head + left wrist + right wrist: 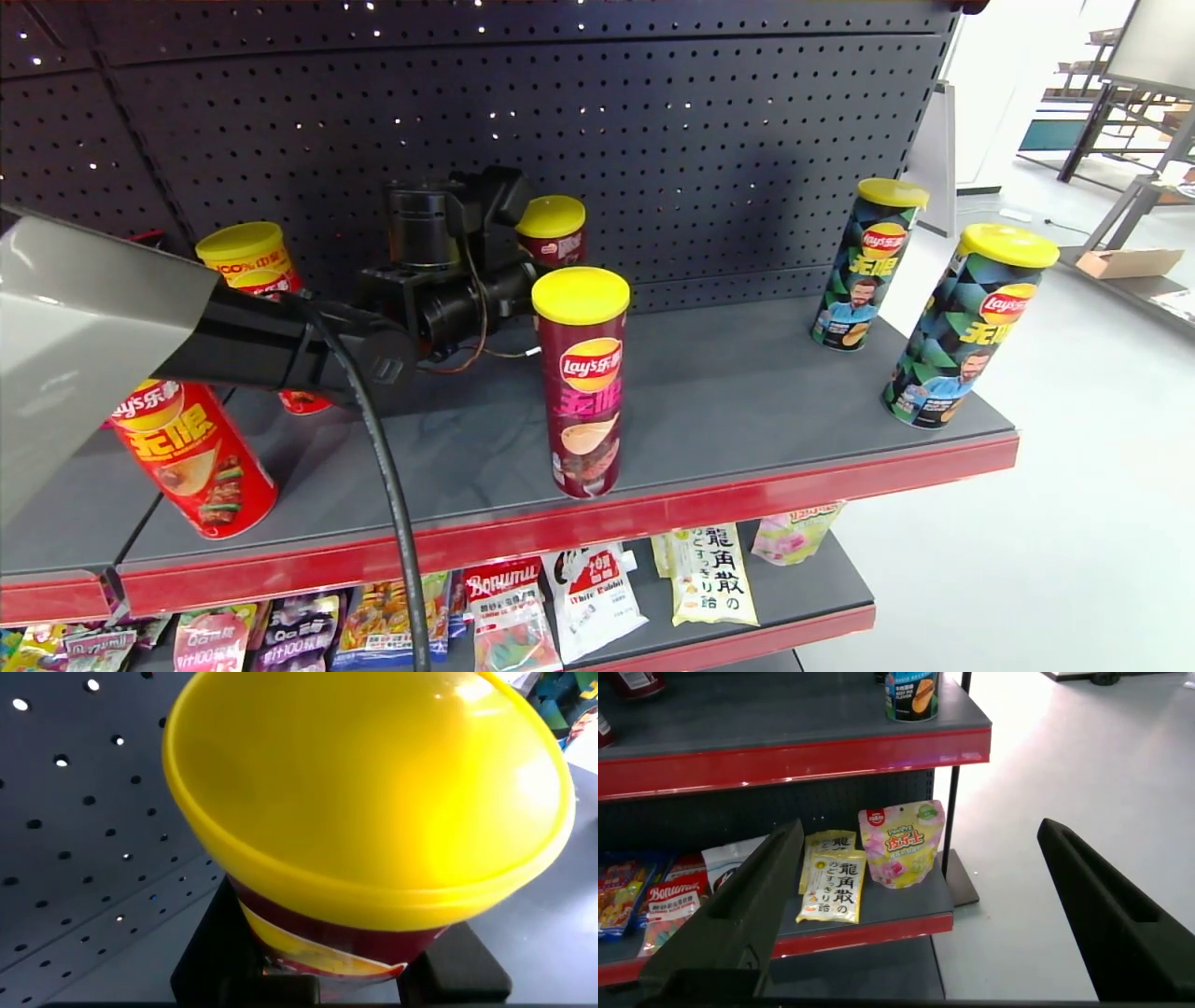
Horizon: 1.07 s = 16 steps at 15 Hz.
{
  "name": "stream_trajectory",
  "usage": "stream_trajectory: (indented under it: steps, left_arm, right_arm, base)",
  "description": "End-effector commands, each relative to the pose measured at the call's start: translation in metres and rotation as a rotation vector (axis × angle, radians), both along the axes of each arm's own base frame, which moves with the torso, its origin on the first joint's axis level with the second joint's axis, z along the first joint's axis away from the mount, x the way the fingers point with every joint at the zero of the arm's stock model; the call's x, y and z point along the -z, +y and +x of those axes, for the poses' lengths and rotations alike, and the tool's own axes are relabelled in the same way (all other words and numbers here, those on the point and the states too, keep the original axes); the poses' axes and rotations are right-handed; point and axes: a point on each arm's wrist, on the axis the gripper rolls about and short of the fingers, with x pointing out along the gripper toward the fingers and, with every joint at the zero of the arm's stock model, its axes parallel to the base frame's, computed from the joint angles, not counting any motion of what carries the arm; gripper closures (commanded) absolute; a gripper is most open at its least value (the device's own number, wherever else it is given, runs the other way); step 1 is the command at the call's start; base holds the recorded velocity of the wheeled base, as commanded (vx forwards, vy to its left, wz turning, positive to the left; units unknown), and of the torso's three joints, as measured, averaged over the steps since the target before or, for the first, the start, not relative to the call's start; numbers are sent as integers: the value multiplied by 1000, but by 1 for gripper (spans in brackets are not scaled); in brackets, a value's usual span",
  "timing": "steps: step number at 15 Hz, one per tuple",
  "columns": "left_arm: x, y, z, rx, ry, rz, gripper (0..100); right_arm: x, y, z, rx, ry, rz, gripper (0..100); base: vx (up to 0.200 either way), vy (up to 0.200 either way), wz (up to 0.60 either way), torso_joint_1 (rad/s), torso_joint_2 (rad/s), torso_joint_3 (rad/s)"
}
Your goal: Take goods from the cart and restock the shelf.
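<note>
Clamped in the left tool (525,273): a maroon chip can (553,233), upright, long axis vertical, yellow lid up, at the back of the top shelf (747,401), near the pegboard (700,140). Left arm stretched level across the shelf from the left, behind a second maroon can (583,383). Right tool (920,831) spread wide, facing snack bags (901,845) on the lower shelf (878,917). Pale floor (1074,467) to the right.
</note>
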Motion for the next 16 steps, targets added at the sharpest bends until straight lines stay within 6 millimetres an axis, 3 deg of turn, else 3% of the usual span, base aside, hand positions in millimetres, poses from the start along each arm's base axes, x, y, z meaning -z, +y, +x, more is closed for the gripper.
stream_trajectory:
  steps: [1,16]
  left_arm:
    - [3,-1,1,-2,4,6,100]
    - [3,-1,1,24,9,-2,100]
  right_arm:
    - [0,0,0,0,1,0,0]
    - [0,0,0,0,1,0,0]
  base:
    - [0,0,0,0,0,0]
    - [0,0,0,0,0,0]
